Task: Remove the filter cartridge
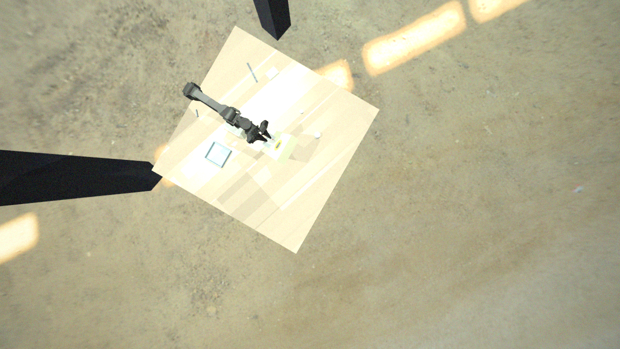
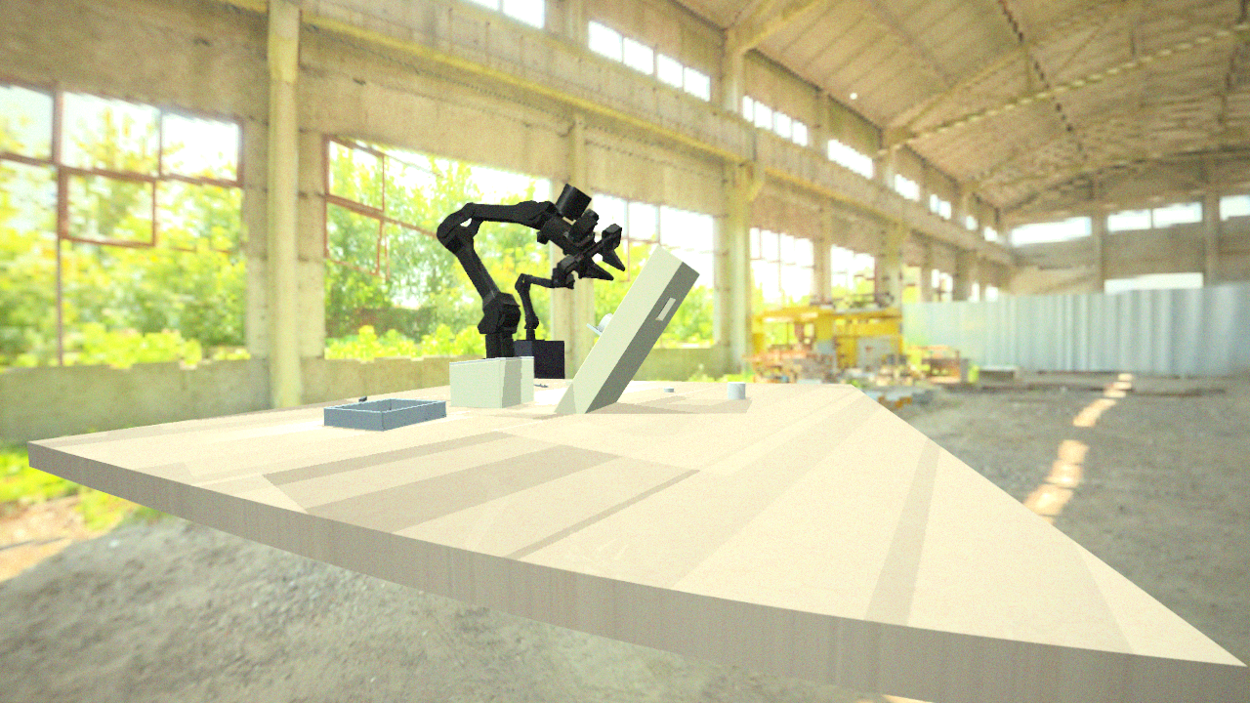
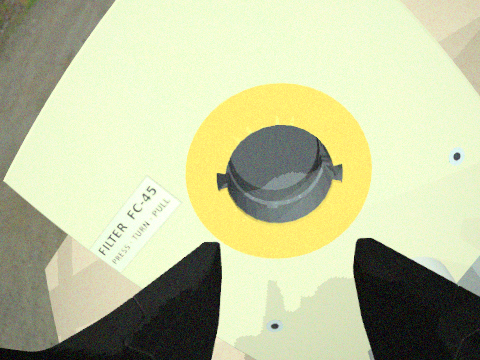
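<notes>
The service panel leans back on the table. Its socket inside the yellow ring is empty and dark, with a notch on each side. My gripper is open in front of the panel, with nothing between its fingers. A pale rounded thing sits low at the panel's front, partly behind a finger in the wrist view; it may be the filter cartridge, but I cannot tell. The blue-grey tray stands off to the side, with no cartridge visible in it.
A pale box stands between the tray and the panel. A white cylinder and a small disc lie beyond the panel. A flat pale block and a thin bar lie near another table edge.
</notes>
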`<state>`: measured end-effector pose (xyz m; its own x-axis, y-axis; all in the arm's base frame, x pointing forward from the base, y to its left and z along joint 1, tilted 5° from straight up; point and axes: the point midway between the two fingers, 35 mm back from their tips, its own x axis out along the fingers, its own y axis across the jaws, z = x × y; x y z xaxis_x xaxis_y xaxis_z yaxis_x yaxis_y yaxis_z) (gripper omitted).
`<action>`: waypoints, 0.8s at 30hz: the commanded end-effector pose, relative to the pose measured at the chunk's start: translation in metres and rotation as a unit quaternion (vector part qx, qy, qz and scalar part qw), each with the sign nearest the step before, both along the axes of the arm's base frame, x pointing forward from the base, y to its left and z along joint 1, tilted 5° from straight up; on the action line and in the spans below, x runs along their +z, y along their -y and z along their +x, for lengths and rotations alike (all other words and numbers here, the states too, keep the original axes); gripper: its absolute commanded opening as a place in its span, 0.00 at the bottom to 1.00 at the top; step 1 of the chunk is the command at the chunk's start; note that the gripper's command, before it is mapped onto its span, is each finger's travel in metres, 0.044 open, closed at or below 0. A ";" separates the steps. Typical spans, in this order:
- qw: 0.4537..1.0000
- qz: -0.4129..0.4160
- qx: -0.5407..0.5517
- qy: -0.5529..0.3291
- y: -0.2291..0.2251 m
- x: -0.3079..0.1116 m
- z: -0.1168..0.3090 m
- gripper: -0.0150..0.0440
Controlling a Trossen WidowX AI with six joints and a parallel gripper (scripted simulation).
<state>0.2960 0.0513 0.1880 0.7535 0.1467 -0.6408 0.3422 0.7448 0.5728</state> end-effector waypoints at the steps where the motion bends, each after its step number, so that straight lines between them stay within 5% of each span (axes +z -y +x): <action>1: 1.000 0.002 0.001 0.014 0.000 0.050 0.002 0.72; 5: 1.000 0.002 0.001 0.015 0.000 0.057 0.001 0.90; 8: 0.998 -0.052 0.045 -0.011 0.000 0.037 -0.003 0.77; 15: 0.910 -0.263 0.294 -0.126 0.004 -0.052 -0.037 0.77; 24: 0.896 -0.277 0.319 -0.136 0.005 -0.060 -0.042 0.77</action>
